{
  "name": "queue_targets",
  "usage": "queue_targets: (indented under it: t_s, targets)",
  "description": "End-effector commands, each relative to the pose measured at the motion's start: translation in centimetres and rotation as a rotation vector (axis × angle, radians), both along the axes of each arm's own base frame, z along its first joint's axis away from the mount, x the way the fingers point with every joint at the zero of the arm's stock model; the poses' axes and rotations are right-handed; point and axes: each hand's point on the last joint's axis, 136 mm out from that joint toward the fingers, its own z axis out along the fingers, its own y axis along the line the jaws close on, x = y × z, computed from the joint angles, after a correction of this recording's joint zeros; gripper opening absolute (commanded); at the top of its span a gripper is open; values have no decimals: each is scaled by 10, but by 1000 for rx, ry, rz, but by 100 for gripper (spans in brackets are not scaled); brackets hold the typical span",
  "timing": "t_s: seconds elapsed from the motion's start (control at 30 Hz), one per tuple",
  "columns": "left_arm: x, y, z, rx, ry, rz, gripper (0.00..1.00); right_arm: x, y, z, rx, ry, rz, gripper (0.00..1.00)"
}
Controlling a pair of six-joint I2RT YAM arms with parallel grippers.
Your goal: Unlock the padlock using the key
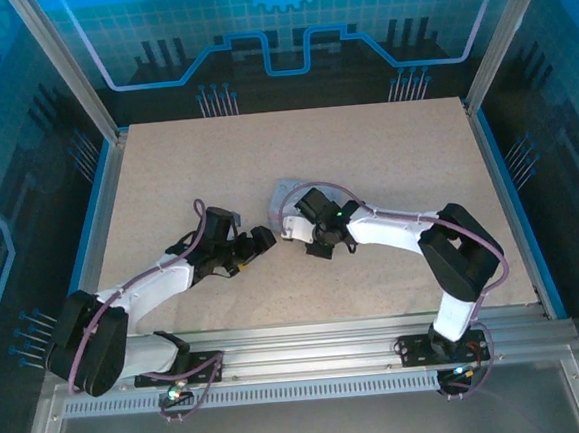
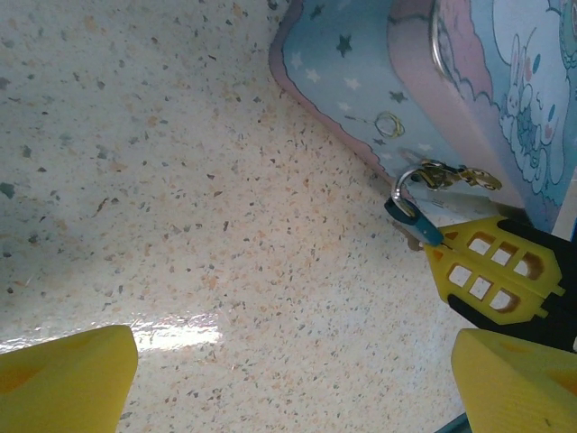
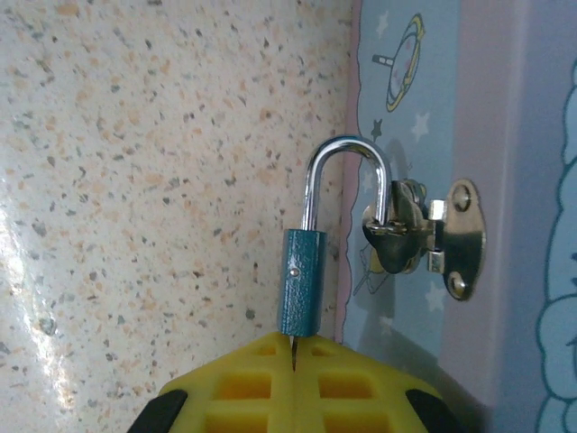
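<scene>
Teal-bodied padlock [image 3: 301, 280] sits bottom centre of the right wrist view, standing upright just left of the tin's edge. Its silver shackle [image 3: 347, 149] arches up and right, with the far leg dropping into the staple of the hasp [image 3: 455, 239]. Can't tell from this angle whether that leg is seated in the body or sprung free.

Right claw [image 3: 294, 361]: yellow fingers closed to a hairline seam, pinching the key in the bottom end of the padlock body.

Left claw [image 2: 288, 383]: wide open and holding nothing. Its fingers [image 2: 63, 379] sit at the bottom corners of the left wrist view, with bare speckled table [image 2: 180, 180] between them. In that view the padlock is right of centre, hanging off the hasp with the right claw's yellow tip right by it.

Container: pastel blue-and-pink cartoon tin [image 2: 352, 81], upper right of the left wrist view. Lid looks down, with the hasp folded over the front wall. Interior not visible, so contents unknown.

In the top view both claws meet mid-table, left one just left of centre and right one at the tin's near edge, close together but apart.
</scene>
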Motion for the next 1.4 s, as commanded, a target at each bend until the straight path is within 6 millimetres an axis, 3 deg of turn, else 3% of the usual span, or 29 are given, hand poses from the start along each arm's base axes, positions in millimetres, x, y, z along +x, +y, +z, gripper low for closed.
queue_targets:
  t_s: [0.0,0.33,0.67,0.93,1.17,1.37]
  targets:
    - [-6,6,0,3,9,6,92,-3,16,8,34,-13,57,0]
    - [-3,8,2,-2,5,16,92,-8,4,11,28,-29,21,0]
    - [-9,17,4,-1,-1,44,92,-10,43,25,86,-50,106,0]
    - [-10,24,8,-4,-10,60,92,-23,37,27,105,-25,87,0]
    - [-8,26,7,-11,-8,70,92,-38,33,5,63,56,93,0]
    - [-10,26,6,-11,-7,68,92,-39,38,1,70,64,112,0]
